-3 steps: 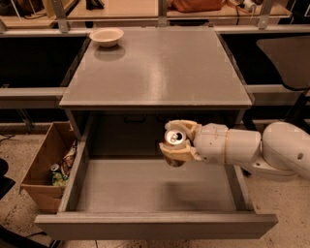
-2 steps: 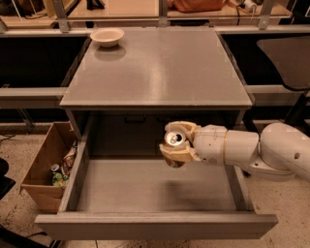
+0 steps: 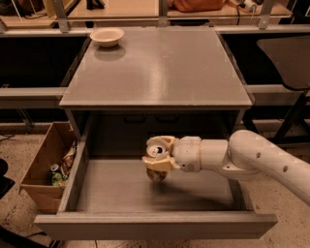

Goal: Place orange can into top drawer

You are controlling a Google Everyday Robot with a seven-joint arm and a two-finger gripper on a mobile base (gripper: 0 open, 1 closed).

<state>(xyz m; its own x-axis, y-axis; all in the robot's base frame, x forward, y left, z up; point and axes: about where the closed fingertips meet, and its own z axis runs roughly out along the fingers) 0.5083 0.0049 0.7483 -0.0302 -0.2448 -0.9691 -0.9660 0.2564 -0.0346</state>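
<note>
1. Closest to the camera is the plain front panel of the top drawer (image 3: 155,225), pulled fully out, with its flat grey floor and low sides showing behind it.
2. Over the middle of that floor is my gripper (image 3: 154,152), reaching in from the right side of the drawer. My two pale fingers (image 3: 157,163) are closed around the orange can (image 3: 156,175), one on the far side and one on the near side, so I am gripping it near its top.
3. The can stands roughly upright in my hold. Its silver pull-tab top faces up between the fingers and its mottled orange-brown body hangs below them. It is inside the drawer's outline, just above the floor, and I cannot tell whether its base touches the metal.
4. My white arm (image 3: 261,160) runs from the gripper to the right, crossing over the drawer's right wall and leaving the picture at the right edge.
5. On the ground to the left, just beside the drawer, sits a brown cardboard box (image 3: 38,164) with litter in it, including a small green-and-silver can (image 3: 55,169).
6. Behind and above the drawer is the cabinet's flat grey top (image 3: 155,68).
7. A shallow cream bowl (image 3: 106,36) rests on its far left corner.
8. Farthest back, a wooden bench surface (image 3: 126,8) runs across the top.
</note>
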